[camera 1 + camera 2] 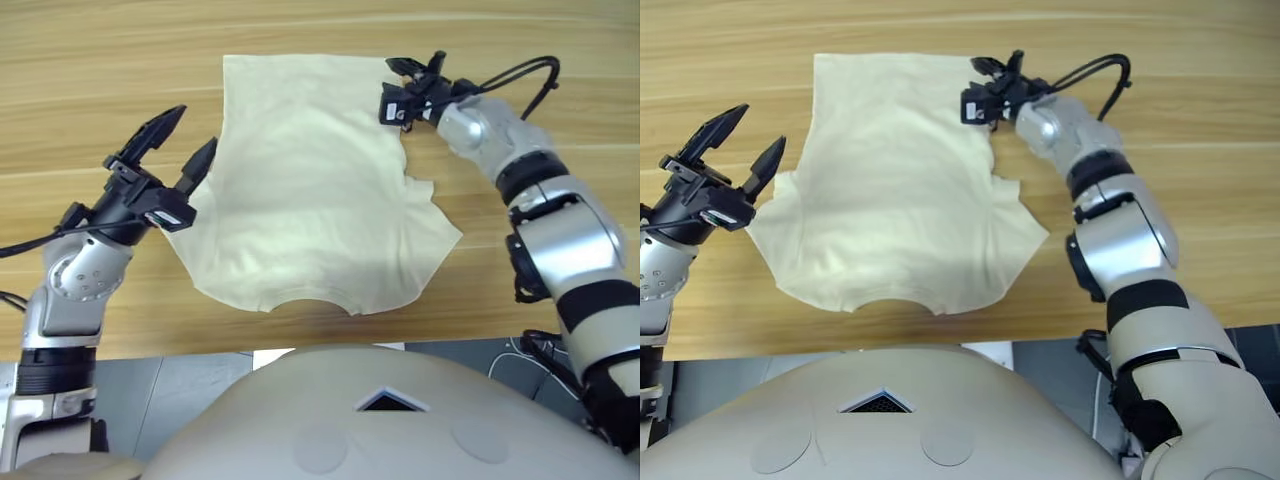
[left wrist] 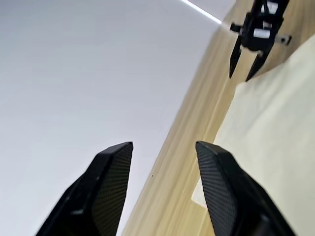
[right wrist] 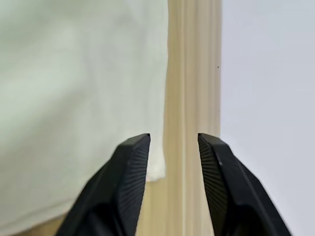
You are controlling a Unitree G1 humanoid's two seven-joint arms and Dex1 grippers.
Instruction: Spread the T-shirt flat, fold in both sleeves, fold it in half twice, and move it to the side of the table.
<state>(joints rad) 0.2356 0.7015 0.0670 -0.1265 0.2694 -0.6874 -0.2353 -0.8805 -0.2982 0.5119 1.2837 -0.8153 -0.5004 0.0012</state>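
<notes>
Looks soft and limp, so pinch the T-shirt (image 1: 310, 190) at sleeve hems with released left end effector (image 2: 163, 145), right end effector (image 3: 173, 140)

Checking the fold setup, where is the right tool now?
In the left eye view, the right tool is at the far right corner of the T-shirt.

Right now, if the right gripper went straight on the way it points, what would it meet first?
Most likely bare table just off the T-shirt edge; wood fills the gap of the open right gripper. Depth is hard to judge.
</notes>
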